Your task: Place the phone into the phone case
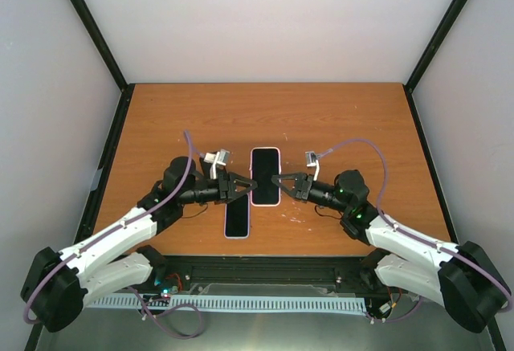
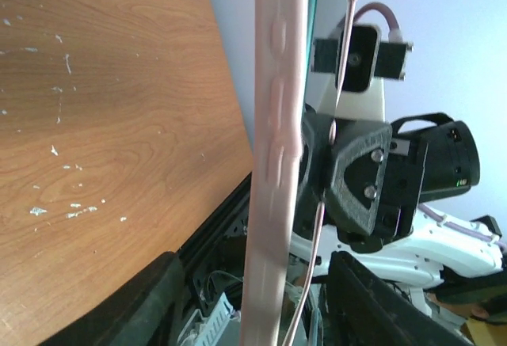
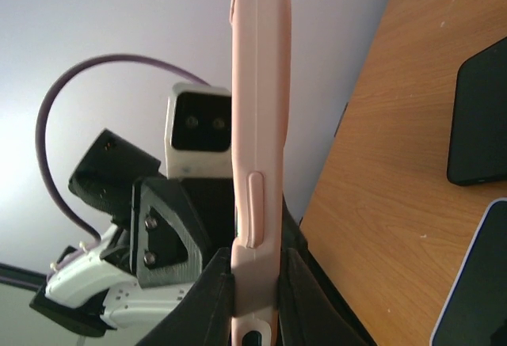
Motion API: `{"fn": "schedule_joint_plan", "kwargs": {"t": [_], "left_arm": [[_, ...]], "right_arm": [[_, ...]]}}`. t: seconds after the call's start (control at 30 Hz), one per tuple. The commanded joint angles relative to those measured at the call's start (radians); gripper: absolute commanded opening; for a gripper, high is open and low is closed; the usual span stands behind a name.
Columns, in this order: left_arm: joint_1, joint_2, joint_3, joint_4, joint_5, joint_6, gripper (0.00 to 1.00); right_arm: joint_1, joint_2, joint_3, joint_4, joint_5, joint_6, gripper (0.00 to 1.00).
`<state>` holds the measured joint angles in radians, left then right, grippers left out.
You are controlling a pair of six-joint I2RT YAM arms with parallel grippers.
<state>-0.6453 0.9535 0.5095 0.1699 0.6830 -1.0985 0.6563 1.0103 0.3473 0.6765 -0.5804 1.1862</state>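
Observation:
The pink phone case hangs face up over the table's middle, a phone already inside, its screen dark. My right gripper is shut on its right long edge; in the right wrist view the fingers press both faces of the case. My left gripper stands open around the opposite edge, and in the left wrist view the case passes between the fingers with a gap on each side. A dark phone with a light rim lies flat on the table just left of and nearer than the case.
In the right wrist view two dark slabs lie on the wooden table: a black one and a light-rimmed one. The table has a black frame and pale walls on three sides.

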Motion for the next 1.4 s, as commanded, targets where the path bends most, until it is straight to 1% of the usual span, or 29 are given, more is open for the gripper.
{"fn": "schedule_joint_plan", "kwargs": {"t": [0.0,0.07,0.17,0.3,0.37,0.43,0.47,0.57,0.63,0.67,0.73,0.83,0.9,0.93,1.0,1.1,1.2,1.23,1.27,1.37], "left_arm": [[0.010,-0.019,0.089,-0.057,-0.070,0.067,0.53],[0.025,-0.016,0.109,-0.070,-0.085,0.086,0.57],[0.053,-0.005,0.129,-0.068,-0.082,0.102,0.58],[0.058,0.024,0.161,-0.049,-0.049,0.123,0.57],[0.058,0.043,0.173,-0.051,-0.043,0.130,0.54],[0.059,0.050,0.174,-0.048,-0.042,0.131,0.47],[0.058,0.051,0.172,-0.047,-0.044,0.132,0.41],[0.060,0.054,0.173,-0.061,-0.058,0.141,0.18],[0.059,0.058,0.177,-0.085,-0.078,0.150,0.08],[0.059,0.059,0.179,-0.096,-0.092,0.154,0.05],[0.058,0.068,0.189,-0.129,-0.112,0.166,0.02],[0.058,0.090,0.218,-0.181,-0.129,0.193,0.02],[0.059,0.094,0.225,-0.190,-0.128,0.194,0.08],[0.060,0.093,0.227,-0.195,-0.128,0.192,0.14],[0.058,0.085,0.231,-0.205,-0.135,0.192,0.34],[0.059,0.060,0.232,-0.244,-0.160,0.191,0.65],[0.058,0.020,0.232,-0.308,-0.214,0.195,0.85],[0.058,0.006,0.231,-0.337,-0.233,0.197,0.94],[0.059,-0.007,0.230,-0.370,-0.265,0.201,0.99],[0.059,-0.039,0.231,-0.457,-0.338,0.210,0.99]], "right_arm": [[0.003,-0.055,0.030,0.010,-0.078,-0.070,0.12],[0.003,-0.077,0.025,0.006,-0.108,-0.077,0.12],[0.003,-0.103,0.023,-0.013,-0.144,-0.086,0.12],[0.005,-0.119,0.032,-0.082,-0.158,-0.115,0.12],[0.005,-0.119,0.031,-0.089,-0.167,-0.122,0.12],[0.004,-0.116,0.028,-0.089,-0.172,-0.124,0.12],[0.006,-0.114,0.026,-0.089,-0.175,-0.123,0.12],[0.006,-0.112,0.026,-0.099,-0.177,-0.129,0.12],[0.007,-0.114,0.027,-0.113,-0.173,-0.133,0.12],[0.008,-0.116,0.029,-0.124,-0.165,-0.136,0.12],[0.008,-0.121,0.034,-0.162,-0.151,-0.147,0.11],[0.008,-0.130,0.044,-0.208,-0.133,-0.170,0.11],[0.008,-0.139,0.050,-0.234,-0.119,-0.183,0.11],[0.007,-0.143,0.052,-0.244,-0.113,-0.190,0.11],[0.008,-0.149,0.054,-0.266,-0.098,-0.201,0.11],[0.008,-0.153,0.061,-0.344,-0.059,-0.240,0.11],[0.008,-0.146,0.070,-0.444,-0.005,-0.292,0.11],[0.008,-0.140,0.069,-0.471,0.015,-0.306,0.11],[0.007,-0.130,0.068,-0.492,0.040,-0.321,0.11],[0.006,-0.084,0.068,-0.549,0.087,-0.358,0.11]]}}
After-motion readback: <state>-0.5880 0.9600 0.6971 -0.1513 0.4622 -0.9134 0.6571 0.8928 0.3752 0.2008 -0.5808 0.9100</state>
